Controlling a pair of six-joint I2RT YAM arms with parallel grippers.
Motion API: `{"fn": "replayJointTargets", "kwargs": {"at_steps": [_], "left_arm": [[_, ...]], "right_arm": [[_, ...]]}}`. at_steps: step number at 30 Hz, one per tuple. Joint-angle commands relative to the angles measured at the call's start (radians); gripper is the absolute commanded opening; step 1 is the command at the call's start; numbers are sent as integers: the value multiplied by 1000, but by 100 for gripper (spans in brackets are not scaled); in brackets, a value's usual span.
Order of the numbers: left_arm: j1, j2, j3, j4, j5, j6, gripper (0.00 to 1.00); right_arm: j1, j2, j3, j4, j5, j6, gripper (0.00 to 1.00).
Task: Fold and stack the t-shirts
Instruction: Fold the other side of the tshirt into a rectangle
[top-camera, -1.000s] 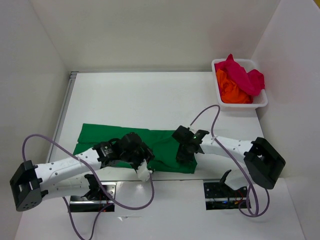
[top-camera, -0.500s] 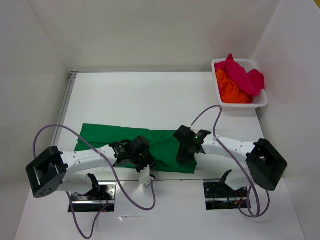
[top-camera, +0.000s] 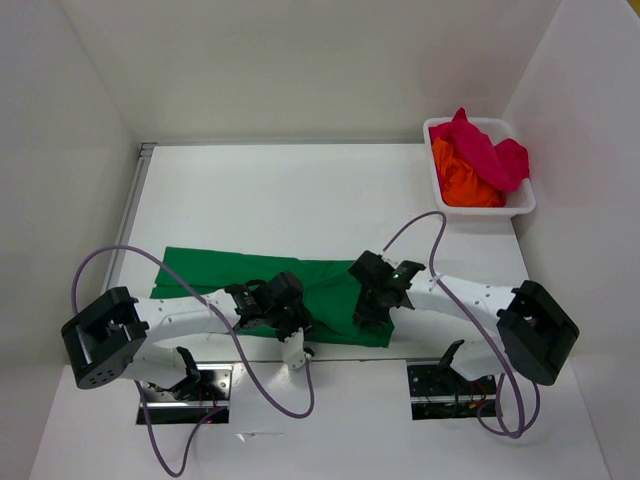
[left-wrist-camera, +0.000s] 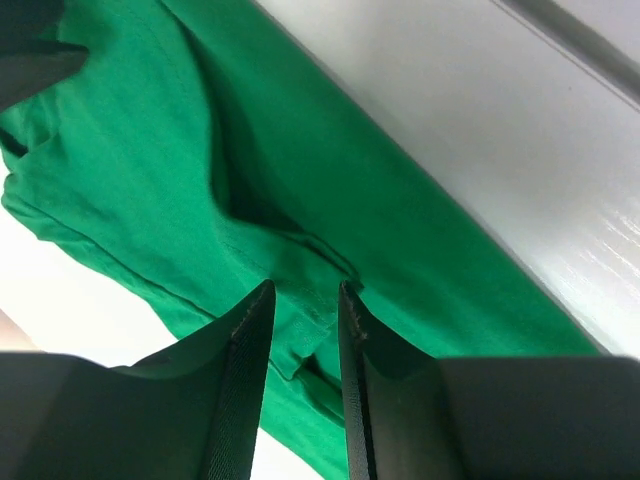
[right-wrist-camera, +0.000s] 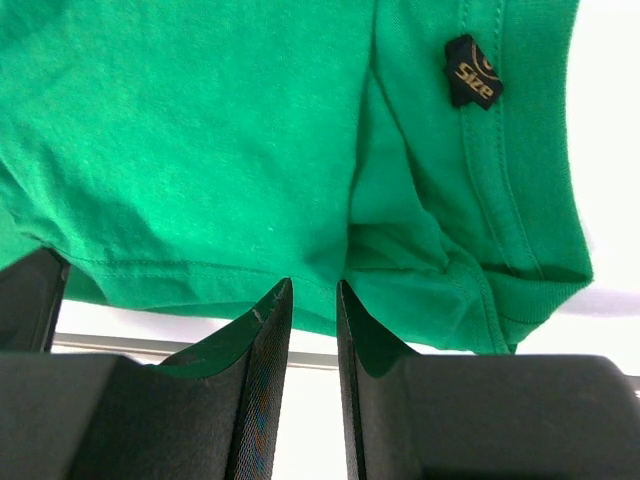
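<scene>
At worktop (top-camera: 300, 200) near edge | left hand (left-wrist-camera: 305, 290) is straddling green t-shirt (top-camera: 200, 270) hem, cannot tell if gripping | right hand (right-wrist-camera: 312, 285) is part open over it

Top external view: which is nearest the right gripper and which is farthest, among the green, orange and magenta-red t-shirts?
1. The green t-shirt, right at the right gripper.
2. The orange t-shirt, in the far-right basket.
3. The magenta-red t-shirt, draped over it, farther back.

The green t-shirt (top-camera: 335, 285) is plain; its label (right-wrist-camera: 472, 72) is black with gold lettering. The orange t-shirt (top-camera: 462, 182) and magenta-red t-shirt (top-camera: 490, 150) are plain. The basket (top-camera: 490, 211) is white.
</scene>
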Motion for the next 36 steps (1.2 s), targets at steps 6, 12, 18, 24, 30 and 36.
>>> {"fn": "replayJointTargets", "kwargs": {"at_steps": [6, 12, 18, 24, 30, 36], "left_arm": [[-5, 23, -48, -24, -38, 87, 39], [-5, 14, -58, -14, -47, 87, 39], [-5, 23, -58, 16, -47, 87, 32], [-5, 14, -58, -34, -47, 122, 25], [-5, 5, -67, -54, -47, 122, 25], [-5, -4, -77, -54, -47, 122, 25]], "right_arm": [[-3, -52, -26, 15, -2, -5, 30], [-3, -34, -36, 15, -11, -5, 30], [-3, -20, -57, 44, -27, -14, 38], [-3, 55, -57, 74, -40, -34, 34], [-3, 77, -39, 65, -25, -45, 9], [-3, 26, -16, -54, 47, -25, 0]]}}
